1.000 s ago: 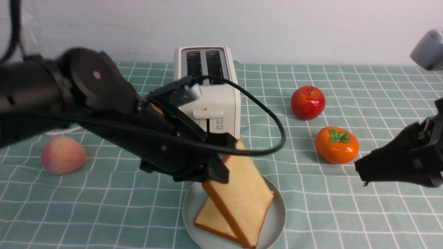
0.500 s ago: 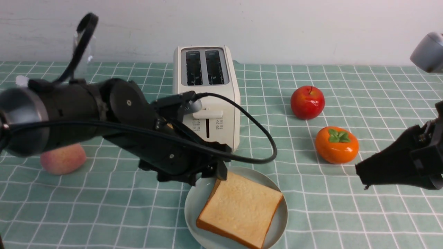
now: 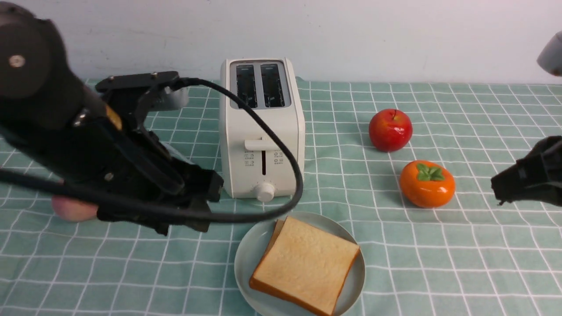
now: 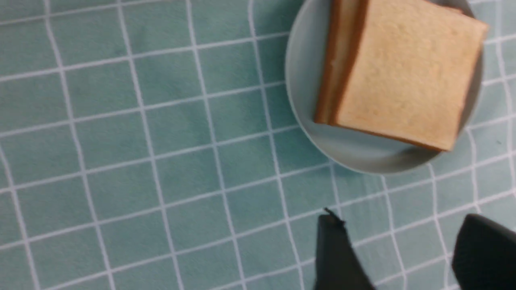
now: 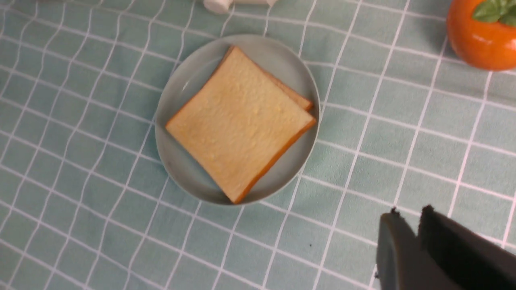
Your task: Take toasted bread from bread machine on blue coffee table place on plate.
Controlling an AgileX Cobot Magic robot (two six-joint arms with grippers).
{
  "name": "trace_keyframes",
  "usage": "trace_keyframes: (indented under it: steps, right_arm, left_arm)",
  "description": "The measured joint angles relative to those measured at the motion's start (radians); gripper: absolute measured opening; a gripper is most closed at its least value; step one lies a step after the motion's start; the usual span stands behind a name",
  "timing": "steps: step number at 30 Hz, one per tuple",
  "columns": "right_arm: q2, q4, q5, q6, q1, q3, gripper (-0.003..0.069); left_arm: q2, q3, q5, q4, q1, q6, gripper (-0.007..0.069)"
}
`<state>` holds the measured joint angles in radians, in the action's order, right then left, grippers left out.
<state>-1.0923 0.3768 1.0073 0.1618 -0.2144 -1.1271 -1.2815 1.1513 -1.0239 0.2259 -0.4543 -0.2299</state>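
Teal grid cloth covers worktop [image 3: 439,272]. Cream toaster [image 3: 262,131]: both slots look empty. Pale blue-green plate [image 3: 245,259] sits near toaster's front, carrying both toast slices [image 3: 307,267], stacked flat, lower one peeking out. Task looks done; you only need clean retreat. Left gripper [image 4: 399,225]: jaws spread, empty, beside plate. Lift before swinging out. Mind black cable [image 3: 290,175] looping across toaster front. Right gripper [image 5: 408,213]: jaws pressed together, well clear; let it retreat too.

a staged kitchen-like tabletop in a robot test room: teal grid cloth [image 3: 88,272] covered the table [image 3: 439,272], with a toaster [image 3: 262,131], an apple [image 3: 390,130] and a persimmon [image 3: 427,183] before a bare white wall [image 3: 351,35].
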Motion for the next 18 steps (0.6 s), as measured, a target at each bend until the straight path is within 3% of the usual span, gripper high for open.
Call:
trace_keyframes:
  steps: [5,6,10,15,18]
  right_arm:
    - [0.009,-0.012,-0.021,0.000,0.000,0.001,-0.0020]
    - [0.022,-0.016,-0.022,0.000,0.000,0.008,-0.0020]
    - [0.110,-0.014,-0.054,0.000,0.000,0.073,-0.0020]
    - [0.358,-0.014,-0.269,0.029,0.000,0.298,-0.0020]
    - [0.581,-0.015,-0.454,0.087,0.000,0.536,-0.0019]
  left_arm:
    - [0.163,-0.101,-0.006,0.089,0.000,0.058,0.0010]
    - [0.199,-0.123,-0.003,0.091,0.000,0.059,-0.0014]
    - [0.325,-0.189,0.027,0.091,0.000,0.052,-0.0014]
    - [0.512,-0.274,0.031,0.089,0.000,0.001,-0.0014]
    - [0.671,-0.367,0.017,0.101,0.000,-0.094,-0.0014]
